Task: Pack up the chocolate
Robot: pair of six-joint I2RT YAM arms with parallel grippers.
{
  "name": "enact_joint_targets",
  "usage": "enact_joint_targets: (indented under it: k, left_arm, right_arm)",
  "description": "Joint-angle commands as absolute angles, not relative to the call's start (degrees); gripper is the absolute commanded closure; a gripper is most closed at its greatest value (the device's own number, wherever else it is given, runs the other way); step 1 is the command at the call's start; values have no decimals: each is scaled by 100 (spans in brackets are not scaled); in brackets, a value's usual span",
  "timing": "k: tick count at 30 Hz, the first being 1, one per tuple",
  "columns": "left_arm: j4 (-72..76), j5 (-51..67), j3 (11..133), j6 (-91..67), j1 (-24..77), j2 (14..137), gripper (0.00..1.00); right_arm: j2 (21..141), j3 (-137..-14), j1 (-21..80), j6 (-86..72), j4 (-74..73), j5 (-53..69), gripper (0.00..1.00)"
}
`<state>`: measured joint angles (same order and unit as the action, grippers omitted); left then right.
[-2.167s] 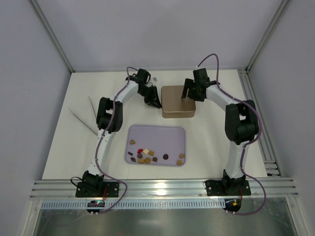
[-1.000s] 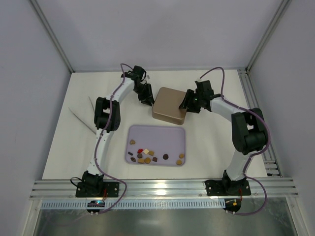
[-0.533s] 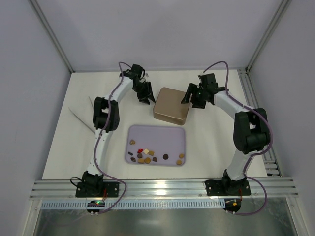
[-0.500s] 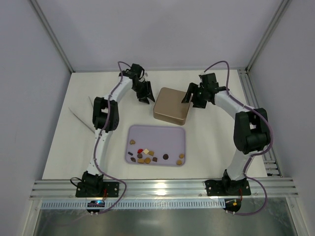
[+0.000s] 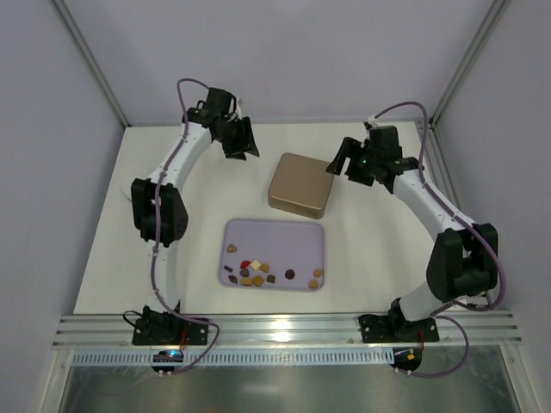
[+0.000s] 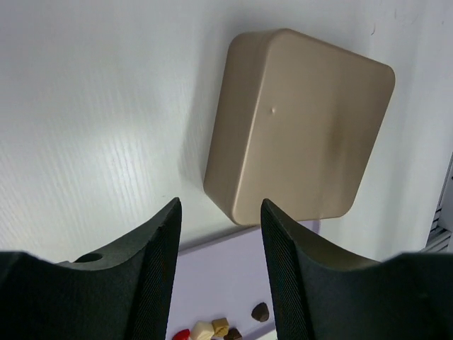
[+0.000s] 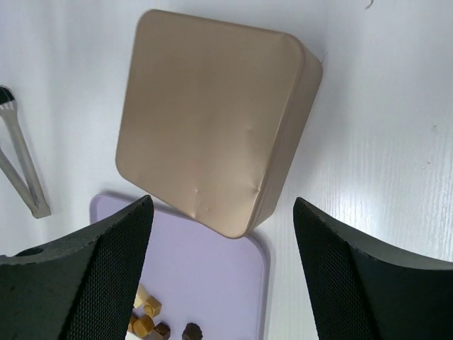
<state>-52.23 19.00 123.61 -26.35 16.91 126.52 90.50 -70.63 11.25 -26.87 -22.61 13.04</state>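
The chocolate (image 5: 258,273) is several small dark brown, tan and cream pieces and one red one, lying in the near half of a lavender tray (image 5: 293,234). Some pieces show in the left wrist view (image 6: 212,329) and the right wrist view (image 7: 145,315). A tan square tin (image 5: 300,185) lies closed side up just behind the tray, slightly turned. My left gripper (image 5: 244,151) (image 6: 219,276) is open and empty, above the table to the far left of the tin. My right gripper (image 5: 338,163) (image 7: 223,269) is open and empty, to the right of the tin.
Metal tongs (image 7: 18,166) lie on the white table left of the tray; in the top view the left arm mostly hides them. A metal rail (image 5: 448,198) runs along the table's right edge, and grey walls enclose the back and sides.
Both grippers have drawn back from the tin, the left up and toward the far left, the right toward the right. The tin, shifted left and turned earlier, now lies untouched.
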Motion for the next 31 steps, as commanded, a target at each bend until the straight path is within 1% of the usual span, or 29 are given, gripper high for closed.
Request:
enact_joint_targets:
  k: [1,3,4,5,6,7,9,12,16,19,24,31]
  left_arm:
    - [-5001,1652,11588,-2400,1749,11710,51]
    - [-4887,1556,11199,-2329,1819,11357,51]
    - [-4852,1521,11015,-2329,1837,10981,51]
    - [-4773,1529,10578,-2320,1863,10804,50]
    - [-4651,1512,10382,-2312,1907,10628,51]
    - [-4597,1477,10154,-2329,1933,10234,50]
    - [-4352,1511,9470,-2399,2030,9837,50]
    - [-4202,1433,8775,-2470,2249,9160,50]
    - [-4166,1301,8123,-2479,2434,8387,50]
    - [-4114,1275,7623,-2522,2443,7771,49]
    - [-4131,1230,7137,-2566,2443,7015,47]
    - [-4271,1178,7066,-2532,2443,6645,46]
  right_arm:
    - [8307,-6813,1134,-2654,-2004,1047,20]
    - [7817,-6628,1134,-2646,-1969,967,19]
    - [7648,-6453,1134,-2628,-1960,880,19]
    - [7481,-6355,1134,-2602,-1960,835,19]
    - [7114,-6189,1134,-2593,-1960,783,19]
    - [6954,-6118,1134,-2532,-2021,687,18]
    - [6593,-5960,1134,-2470,-2135,563,18]
    - [5864,-5609,1134,-2400,-2294,317,18]
    - [4811,-5221,1134,-2285,-2618,-34,18]
    - [4378,-5071,1134,-2206,-2951,-430,18]
    - [3754,-4949,1134,-2180,-3260,-536,18]
    - [3621,-4922,1134,-2153,-3279,-545,18]
